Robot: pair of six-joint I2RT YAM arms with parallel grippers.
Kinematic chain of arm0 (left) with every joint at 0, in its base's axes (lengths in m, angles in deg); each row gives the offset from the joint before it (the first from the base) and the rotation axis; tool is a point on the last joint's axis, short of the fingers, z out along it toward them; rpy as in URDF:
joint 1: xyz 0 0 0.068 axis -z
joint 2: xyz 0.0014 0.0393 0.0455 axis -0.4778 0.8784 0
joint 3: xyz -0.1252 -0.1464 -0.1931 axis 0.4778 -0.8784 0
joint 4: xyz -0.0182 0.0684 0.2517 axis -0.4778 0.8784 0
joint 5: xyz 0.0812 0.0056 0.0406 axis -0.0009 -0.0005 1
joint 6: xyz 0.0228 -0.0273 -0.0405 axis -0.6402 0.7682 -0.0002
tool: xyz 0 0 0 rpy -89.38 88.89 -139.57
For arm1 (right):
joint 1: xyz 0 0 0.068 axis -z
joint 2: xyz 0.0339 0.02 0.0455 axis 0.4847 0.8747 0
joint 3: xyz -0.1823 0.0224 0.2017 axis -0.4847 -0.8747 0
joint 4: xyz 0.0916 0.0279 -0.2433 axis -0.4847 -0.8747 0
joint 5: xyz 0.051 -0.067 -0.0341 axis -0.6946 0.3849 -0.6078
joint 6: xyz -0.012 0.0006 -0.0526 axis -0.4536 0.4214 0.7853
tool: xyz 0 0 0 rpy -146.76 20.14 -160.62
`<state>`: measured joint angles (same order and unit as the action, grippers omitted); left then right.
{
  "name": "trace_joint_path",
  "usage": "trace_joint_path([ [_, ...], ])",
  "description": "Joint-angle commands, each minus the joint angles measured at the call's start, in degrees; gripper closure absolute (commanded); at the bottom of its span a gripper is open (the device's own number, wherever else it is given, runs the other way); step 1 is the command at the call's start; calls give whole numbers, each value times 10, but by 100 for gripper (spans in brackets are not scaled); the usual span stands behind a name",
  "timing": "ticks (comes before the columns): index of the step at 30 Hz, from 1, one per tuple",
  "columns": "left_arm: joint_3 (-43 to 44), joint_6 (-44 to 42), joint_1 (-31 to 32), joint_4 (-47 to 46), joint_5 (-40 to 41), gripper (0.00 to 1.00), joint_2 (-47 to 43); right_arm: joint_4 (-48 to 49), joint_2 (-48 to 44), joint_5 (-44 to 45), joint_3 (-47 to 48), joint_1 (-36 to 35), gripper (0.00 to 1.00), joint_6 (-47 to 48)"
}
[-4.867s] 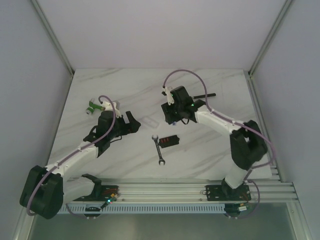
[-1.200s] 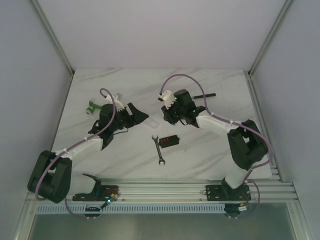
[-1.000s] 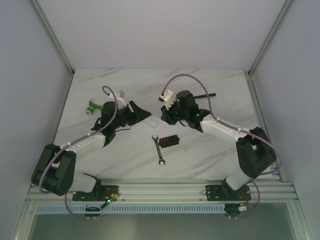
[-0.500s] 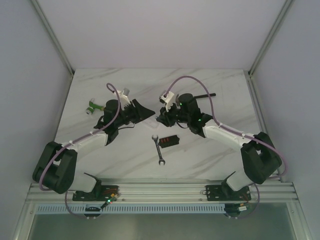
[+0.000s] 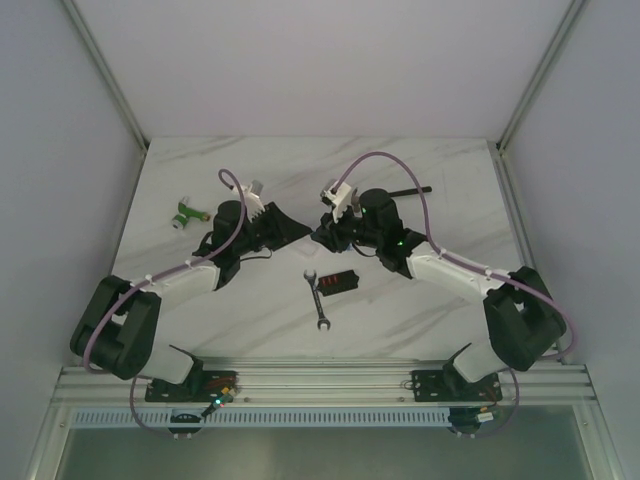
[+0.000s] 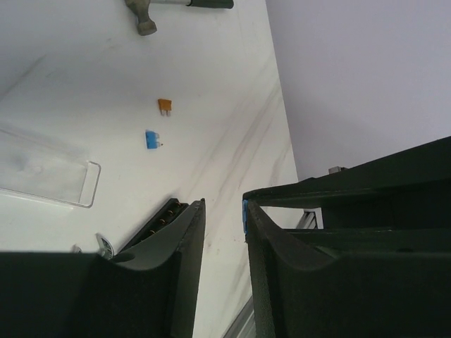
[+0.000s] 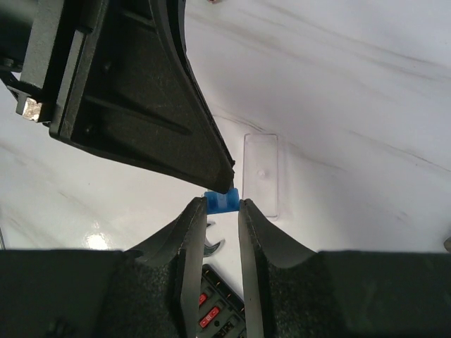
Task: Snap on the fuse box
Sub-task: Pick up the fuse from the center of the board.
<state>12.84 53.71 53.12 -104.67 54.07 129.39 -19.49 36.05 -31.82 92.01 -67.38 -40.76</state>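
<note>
Arms lean in from both sides and meet tip to tip above the middle of the marble table (image 5: 440,320). Far left sits a green connector (image 5: 186,214), well clear of them. The left gripper (image 6: 224,204) points right, its jaws parted by a narrow gap, one fingertip touching a blue fuse (image 7: 220,199). The right gripper (image 7: 222,205), its elbow bent out to the right, clamps that fuse. Below the meeting point the clear cover (image 7: 261,172) lies flat, apart from the fuse box (image 5: 338,282), which rests nearer the bases with its fuses showing, just right of the wrench (image 5: 317,299). An orange fuse (image 6: 164,106) and a loose blue fuse (image 6: 151,139) lie between the cover and the hammer (image 5: 408,190).
</note>
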Motion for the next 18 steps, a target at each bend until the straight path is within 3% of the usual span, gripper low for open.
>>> trace_joint_path([
  [1,-7,7,3,-8,2,61,1,33,-17,8,-11,-5,77,-9],
  [10,-13,29,4,-33,-15,68,0,39,-13,12,-12,-5,76,-12],
  [18,-17,36,5,-37,-20,84,-3,44,-11,12,-13,-5,76,-15],
])
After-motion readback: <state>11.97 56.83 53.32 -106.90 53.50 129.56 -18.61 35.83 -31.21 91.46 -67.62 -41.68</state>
